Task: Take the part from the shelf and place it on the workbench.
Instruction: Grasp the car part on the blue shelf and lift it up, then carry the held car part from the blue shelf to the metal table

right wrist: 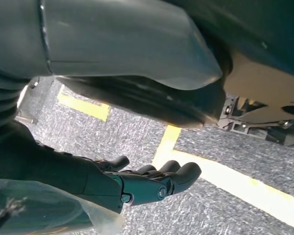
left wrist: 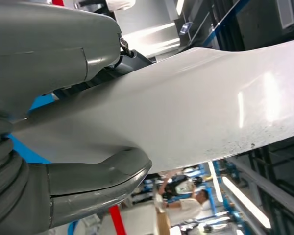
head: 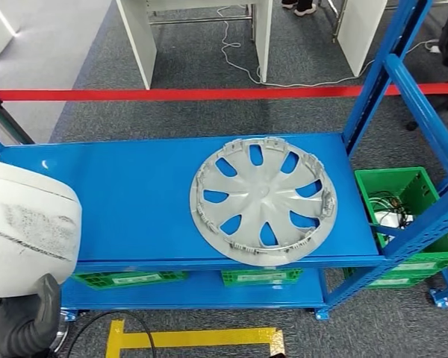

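One white part [head: 25, 216] sits gripped in our left hand [left wrist: 75, 186] at near left, right hand [right wrist: 153, 181] loosely open and empty; grey hubcap [head: 265, 200] lies flat on the shelf [head: 126, 194].

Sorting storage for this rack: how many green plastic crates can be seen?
4. Two stacked green plastic crates, the top one open, sit on the floor right of the blue metal shelf; two peek from the lower level. More may be hidden.

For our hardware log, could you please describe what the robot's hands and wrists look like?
The left hand has a thick, smooth grey thumb and a grey ribbed wrist cover. The right hand has dark, glossy jointed fingers with small round pivot screws, below a grey casing.
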Robot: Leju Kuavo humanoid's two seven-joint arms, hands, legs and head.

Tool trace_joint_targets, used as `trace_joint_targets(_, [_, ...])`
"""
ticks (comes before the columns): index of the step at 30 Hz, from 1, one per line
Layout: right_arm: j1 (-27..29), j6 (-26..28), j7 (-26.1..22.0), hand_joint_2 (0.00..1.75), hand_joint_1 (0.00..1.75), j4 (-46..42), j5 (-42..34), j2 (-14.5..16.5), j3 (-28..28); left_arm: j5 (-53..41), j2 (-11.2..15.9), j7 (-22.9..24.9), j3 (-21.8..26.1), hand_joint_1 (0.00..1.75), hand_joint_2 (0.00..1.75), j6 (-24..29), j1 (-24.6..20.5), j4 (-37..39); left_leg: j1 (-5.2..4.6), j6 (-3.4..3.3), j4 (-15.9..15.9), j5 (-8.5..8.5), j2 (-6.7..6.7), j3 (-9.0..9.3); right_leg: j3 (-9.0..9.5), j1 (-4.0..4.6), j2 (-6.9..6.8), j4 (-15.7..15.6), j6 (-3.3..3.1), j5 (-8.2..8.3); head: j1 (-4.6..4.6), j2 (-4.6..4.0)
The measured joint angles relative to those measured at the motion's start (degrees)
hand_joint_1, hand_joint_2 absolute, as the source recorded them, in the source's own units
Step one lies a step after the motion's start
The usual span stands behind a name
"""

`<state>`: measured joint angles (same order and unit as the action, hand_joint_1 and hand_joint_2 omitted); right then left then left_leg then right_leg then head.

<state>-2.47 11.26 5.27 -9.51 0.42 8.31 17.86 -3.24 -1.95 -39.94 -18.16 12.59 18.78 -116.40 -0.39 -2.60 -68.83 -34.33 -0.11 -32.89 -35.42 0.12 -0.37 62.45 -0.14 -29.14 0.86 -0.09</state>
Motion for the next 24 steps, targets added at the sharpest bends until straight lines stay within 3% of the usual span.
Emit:
trace_joint_targets(1, [0.0,0.0,-0.1,1.75,0.0,0.0,0.1,0.1,0.0,0.2,-0.1,-0.1,0.0,1.75,1.75,-0.2,0.1,-0.2,-0.78,-1.37,3.8,0.88,0.07,2.22,-0.24,0.26,0.02,-0.1,-0.15,0.4,-0.12,0.0])
trace_joint_targets(2, [0.0,-0.1,-0.2,1.75,0.0,0.0,0.2,0.1,-0.1,0.2,-0.1,-0.2,0.0,1.75,1.75,-0.3,0.1,-0.5,-1.45,-2.31,6.6,1.49,0.13,3.76,-0.42,0.32,0.0,-0.2,-0.18,0.83,-0.2,0.0])
trace_joint_targets(3, [0.0,-0.1,-0.4,1.75,0.0,0.0,0.3,0.2,-0.1,0.0,-0.2,-0.2,0.1,1.75,1.75,-0.4,0.2,-0.7,-1.91,-2.77,8.2,1.79,0.21,4.39,-0.54,0.16,-0.07,-0.4,-0.05,1.29,-0.31,0.0])
trace_joint_targets(4, [0.1,-0.1,-0.8,1.75,0.0,0.0,0.3,0.2,-0.1,-0.1,-0.3,-0.2,0.2,1.75,1.75,-0.5,0.4,-0.8,-2.08,-2.76,8.8,2.28,0.28,4.44,-0.61,0.09,-0.1,-0.8,0.17,1.84,-0.33,0.0])
trace_joint_targets(6, [0.2,-0.3,-1.5,1.75,0.0,0.0,0.5,0.1,-0.1,-0.2,-0.4,-0.1,0.4,1.75,1.75,-0.7,0.8,-0.9,-1.86,-2.22,10.7,4.01,0.39,4.33,-0.85,0.03,-0.1,-1.2,0.69,2.09,-0.33,0.0])
trace_joint_targets(7, [0.3,-0.5,-1.9,1.75,0.0,0.0,0.6,0.0,-0.1,0.0,-0.5,0.0,0.5,1.75,1.75,-0.9,1.0,-1.0,-1.58,-1.85,11.6,4.93,0.49,4.15,-1.24,0.09,0.0,-0.8,0.95,1.0,-0.42,0.0])
trace_joint_targets(10, [0.3,-1.7,-2.5,1.75,0.0,0.1,0.6,-0.4,-0.1,0.7,-0.8,0.2,1.0,1.75,1.75,-1.8,1.6,-1.0,-0.97,-0.79,12.6,7.11,0.71,2.38,-2.94,-0.11,0.19,6.2,1.88,-6.2,-0.74,0.0])
trace_joint_targets(11, [0.3,-2.1,-2.6,1.75,0.0,0.1,0.6,-0.6,-0.1,0.8,-0.8,0.3,1.2,1.75,1.75,-2.0,1.8,-1.0,-0.87,-0.52,12.5,7.67,0.76,1.58,-3.08,-0.26,0.2,9.1,2.21,-7.61,-0.75,0.0])
trace_joint_targets(12, [0.3,-2.3,-2.7,1.75,0.0,0.1,0.6,-0.7,-0.1,0.9,-0.8,0.4,1.4,1.75,1.75,-2.3,2.0,-1.0,-0.75,-0.29,12.3,8.23,0.82,0.74,-2.74,-0.42,0.19,11.0,2.56,-7.62,-0.74,0.0])
trace_joint_targets(13, [0.4,-2.6,-2.7,1.75,0.0,0.1,0.6,-0.8,-0.2,0.9,-0.8,0.5,1.6,1.75,1.75,-2.5,2.0,-1.0,-0.57,-0.02,12.1,8.79,0.87,-0.15,-1.69,-0.62,0.18,11.3,2.93,-6.35,-0.74,0.0])
trace_joint_targets(15, [0.5,-3.0,-2.7,1.75,0.0,0.1,0.5,-1.0,-0.2,0.9,-0.8,0.7,2.0,1.75,1.75,-2.8,2.1,-1.0,-0.12,0.73,11.2,9.71,0.87,-2.06,2.75,-1.2,0.19,6.7,3.85,-3.2,-0.75,0.0])
trace_joint_targets(16, [0.6,-3.3,-2.8,1.75,0.0,0.1,0.5,-1.0,-0.2,0.9,-0.9,0.7,2.3,1.75,1.75,-2.9,2.1,-1.0,0.01,1.11,10.5,10.03,0.81,-2.96,5.63,-1.3,0.25,2.8,4.19,-2.96,-0.82,0.0])
trace_joint_targets(18, [0.8,-3.5,-3.2,1.75,0.0,0.1,0.4,-1.0,-0.2,0.9,-1.0,0.7,2.8,1.75,1.75,-3.0,2.2,-1.1,-0.04,1.7,9.3,10.63,0.7,-4.19,9.14,-1.27,0.46,-3.1,3.74,-4.72,-0.91,0.0])
trace_joint_targets(19, [0.9,-3.5,-3.4,1.75,0.0,0.1,0.4,-1.0,-0.2,0.9,-1.0,0.7,3.0,1.75,1.75,-3.1,2.3,-1.2,-0.11,1.89,9.0,11.0,0.64,-4.45,9.61,-1.07,0.53,-4.1,3.06,-5.33,-0.96,0.0])
trace_joint_targets(21, [1.2,-3.5,-3.8,1.75,0.0,0.2,0.4,-1.0,-0.2,1.0,-1.1,0.8,3.4,1.75,1.75,-3.2,2.4,-1.2,-0.04,2.26,8.8,11.29,0.58,-4.82,8.68,-1.16,0.35,-4.1,1.54,-5.0,-0.95,0.0])
trace_joint_targets(22, [1.2,-3.6,-4.0,1.75,0.0,0.2,0.5,-1.0,-0.2,1.1,-1.1,0.9,3.7,1.75,1.75,-3.2,2.5,-1.2,0.06,2.56,8.1,10.19,0.53,-5.1,8.14,-1.22,0.21,-4.0,0.86,-4.52,-0.88,-0.01])
trace_joint_targets(24, [1.2,-3.8,-4.1,1.75,0.0,0.3,0.7,-1.0,-0.2,1.4,-1.2,1.0,4.3,1.75,1.75,-3.3,2.7,-1.2,0.32,3.3,3.9,5.01,0.45,-6.02,6.81,-1.3,-0.03,-4.0,0.02,-3.36,-0.58,-0.01])
